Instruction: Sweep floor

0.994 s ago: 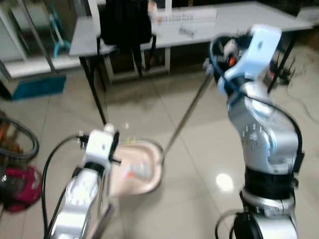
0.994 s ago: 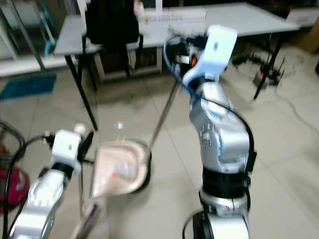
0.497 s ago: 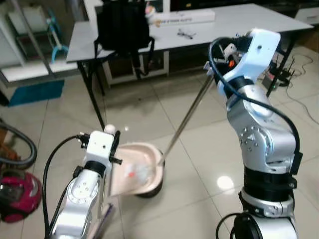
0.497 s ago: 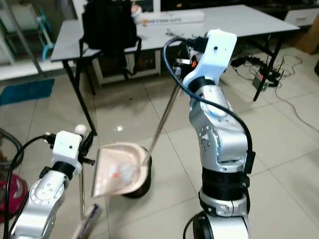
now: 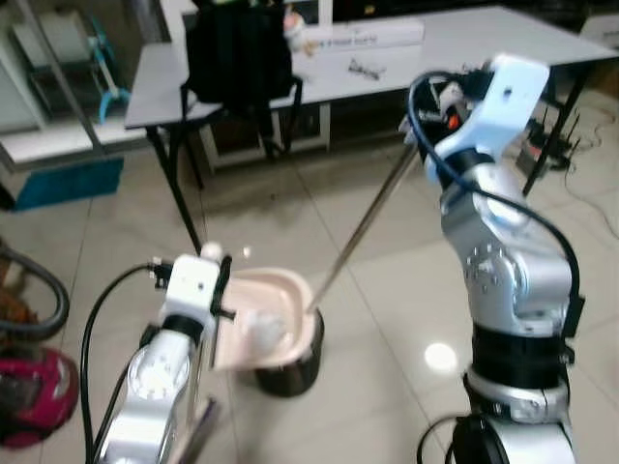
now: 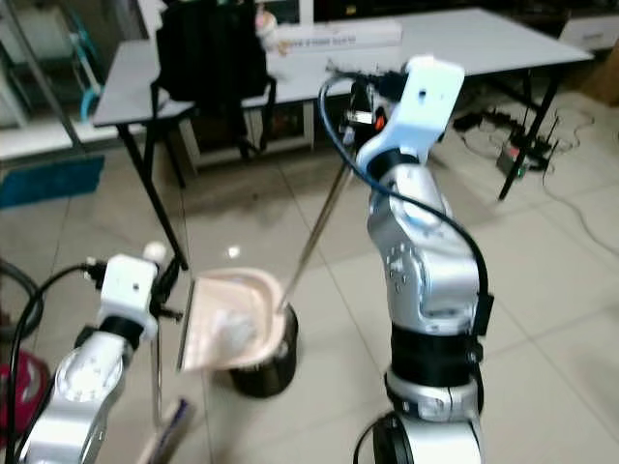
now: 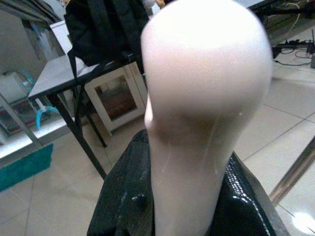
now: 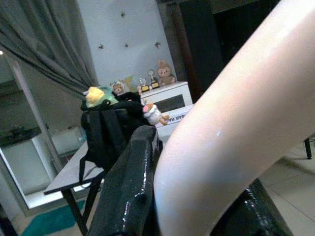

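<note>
Dustpan [image 5: 259,324]: we hold it over the black bin [image 5: 286,367], right gripper pinching its pale handle.
Broom [image 5: 363,227]: left gripper clamps the grip.
Handling: light, stiff, smooth (likely slippery); grip handles firmly.

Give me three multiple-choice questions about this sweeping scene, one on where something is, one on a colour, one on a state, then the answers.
1. Where is the black backpack?
A. on the grey table
B. on the floor by the bin
C. on the robot's arm

2. What colour is the dustpan?
A. blue
B. pale pink
C. green

3. How is the dustpan held?
A. flat on the floor
B. tilted over the black bin
C. hanging from the table

Answers: 1 A, it sits at the table's edge, straps hanging down. 2 B, its tray is pale pink. 3 B, the right gripper holds its handle and the tray leans above the bin.
</note>
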`<state>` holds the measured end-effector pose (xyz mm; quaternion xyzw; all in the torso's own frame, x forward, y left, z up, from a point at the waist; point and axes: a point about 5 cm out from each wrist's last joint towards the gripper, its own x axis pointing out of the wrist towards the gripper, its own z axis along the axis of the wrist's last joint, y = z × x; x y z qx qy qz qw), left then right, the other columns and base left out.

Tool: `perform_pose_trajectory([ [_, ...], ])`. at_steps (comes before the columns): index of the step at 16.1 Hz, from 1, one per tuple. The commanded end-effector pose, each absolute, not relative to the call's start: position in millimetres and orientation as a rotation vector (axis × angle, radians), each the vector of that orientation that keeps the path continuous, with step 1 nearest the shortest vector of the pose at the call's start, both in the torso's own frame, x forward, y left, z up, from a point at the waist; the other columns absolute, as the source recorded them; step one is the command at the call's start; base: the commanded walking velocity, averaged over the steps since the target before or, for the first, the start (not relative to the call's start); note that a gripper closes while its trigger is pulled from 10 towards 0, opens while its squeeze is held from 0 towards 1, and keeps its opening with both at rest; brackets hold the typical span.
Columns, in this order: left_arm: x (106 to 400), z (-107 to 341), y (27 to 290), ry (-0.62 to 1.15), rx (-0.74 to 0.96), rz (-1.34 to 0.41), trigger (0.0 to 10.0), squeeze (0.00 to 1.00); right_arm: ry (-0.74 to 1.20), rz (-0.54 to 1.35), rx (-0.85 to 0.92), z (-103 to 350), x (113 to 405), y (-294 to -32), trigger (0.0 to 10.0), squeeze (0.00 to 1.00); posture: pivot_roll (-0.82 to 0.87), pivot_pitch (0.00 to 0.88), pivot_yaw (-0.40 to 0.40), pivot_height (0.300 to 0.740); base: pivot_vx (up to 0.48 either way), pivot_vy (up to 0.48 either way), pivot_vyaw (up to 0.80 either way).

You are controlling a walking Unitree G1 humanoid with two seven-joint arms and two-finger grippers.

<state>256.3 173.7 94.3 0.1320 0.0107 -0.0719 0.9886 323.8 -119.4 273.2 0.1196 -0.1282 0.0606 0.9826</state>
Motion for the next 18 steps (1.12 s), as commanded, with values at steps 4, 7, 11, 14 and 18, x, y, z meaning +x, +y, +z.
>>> perform_pose_trajectory([
  [4,257.0,100.4,170.3,-0.008,0.268,-0.15,10.0,0.0,-0.325,0.096,0.211,283.7,321.7,-125.0,10.0,0.0,-0.05,0.0,0.059,0.74,0.369,0.0,0.0],
  [7,256.3,100.3,170.4,-0.007,0.268,-0.149,10.0,0.0,-0.327,0.102,0.191,281.9,321.3,-123.4,10.0,0.0,-0.05,0.0,0.059,0.74,0.369,0.0,0.0],
  [11,256.7,101.2,172.0,-0.014,0.267,-0.127,10.0,0.0,-0.332,0.098,0.163,281.2,322.3,-123.3,10.0,0.0,-0.05,0.0,0.057,0.74,0.0,0.0,0.0],
  [14,257.3,101.6,171.8,-0.018,0.267,-0.125,10.0,0.0,-0.342,0.11,0.139,280.7,323.1,-119.7,10.0,0.0,-0.05,0.0,0.056,0.74,0.0,0.0,0.0],
  [18,258.0,102.1,171.6,-0.02,0.271,-0.119,10.0,0.0,-0.406,0.156,0.041,280.6,319.6,-109.3,10.0,0.0,-0.05,0.0,0.057,0.74,0.0,0.0,0.0],
])
